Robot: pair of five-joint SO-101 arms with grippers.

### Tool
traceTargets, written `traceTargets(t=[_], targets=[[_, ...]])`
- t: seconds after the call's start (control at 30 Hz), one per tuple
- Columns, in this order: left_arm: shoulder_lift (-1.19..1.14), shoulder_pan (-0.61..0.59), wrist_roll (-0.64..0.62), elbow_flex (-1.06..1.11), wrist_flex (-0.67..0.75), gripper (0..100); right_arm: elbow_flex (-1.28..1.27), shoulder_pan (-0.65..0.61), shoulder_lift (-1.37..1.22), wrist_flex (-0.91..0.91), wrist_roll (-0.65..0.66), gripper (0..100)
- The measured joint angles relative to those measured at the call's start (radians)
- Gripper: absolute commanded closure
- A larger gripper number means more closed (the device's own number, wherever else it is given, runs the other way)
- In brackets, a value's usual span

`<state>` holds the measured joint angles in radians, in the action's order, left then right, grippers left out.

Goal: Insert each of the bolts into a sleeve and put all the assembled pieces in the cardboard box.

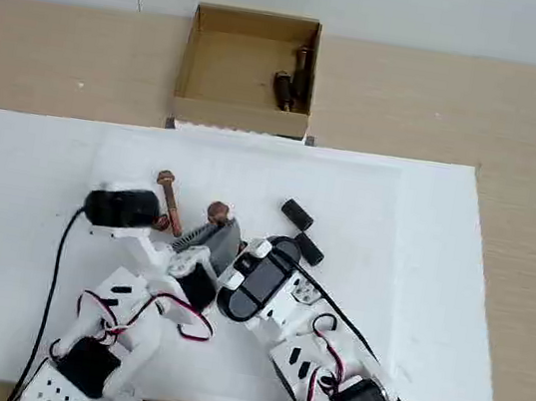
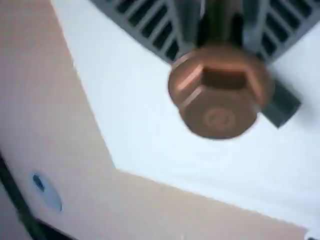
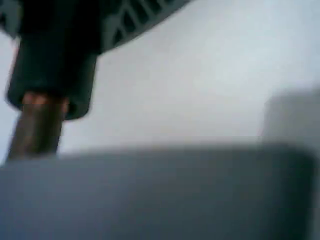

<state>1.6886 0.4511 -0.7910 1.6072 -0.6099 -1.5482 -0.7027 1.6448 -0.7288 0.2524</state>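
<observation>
My left gripper (image 1: 217, 231) is shut on a copper bolt (image 2: 217, 90), whose hex head faces the left wrist camera between the grey fingers (image 2: 140, 25). That bolt's head (image 1: 217, 212) sits near the middle of the white mat. My right gripper (image 3: 55, 55) is shut on a black sleeve (image 3: 52, 70), and the bolt's shank (image 3: 37, 127) enters the sleeve's end. The two grippers meet tip to tip. A loose bolt (image 1: 167, 202) lies just left of them. Two loose sleeves (image 1: 297, 214) (image 1: 308, 249) lie to the right.
The cardboard box (image 1: 208, 61) stands at the back beyond the white mat (image 1: 420, 264), with assembled pieces (image 1: 291, 81) against its right wall. The right arm's wrist camera body (image 1: 258, 278) hides its fingers from above. Bare mat lies far left and far right.
</observation>
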Motion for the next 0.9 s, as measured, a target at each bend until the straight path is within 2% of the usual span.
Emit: traceTargets(t=[0.23, 0.37, 0.57, 0.63, 0.8, 0.9], targets=[[0.014, 0.041, 0.084, 0.031, -0.006, 100, -0.002, 0.0, -0.002, 0.0, 0.0, 99.6], [0.014, 0.092, 0.094, 0.032, -0.068, 100, -0.005, 0.0, -0.003, -0.002, 0.0, 99.6], [0.017, 0.095, 0.094, 0.028, -0.11, 99, -0.006, -0.002, -0.005, -0.002, 0.0, 99.6], [0.017, 0.098, 0.094, 0.026, -0.112, 95, -0.006, -0.002, -0.005, -0.002, 0.0, 99.6], [0.012, 0.08, 0.098, -0.002, -0.132, 77, -0.005, -0.002, -0.003, -0.002, 0.002, 99.6], [0.002, 0.041, 0.138, -0.012, -0.138, 76, -0.002, -0.002, -0.002, -0.002, 0.002, 99.6]])
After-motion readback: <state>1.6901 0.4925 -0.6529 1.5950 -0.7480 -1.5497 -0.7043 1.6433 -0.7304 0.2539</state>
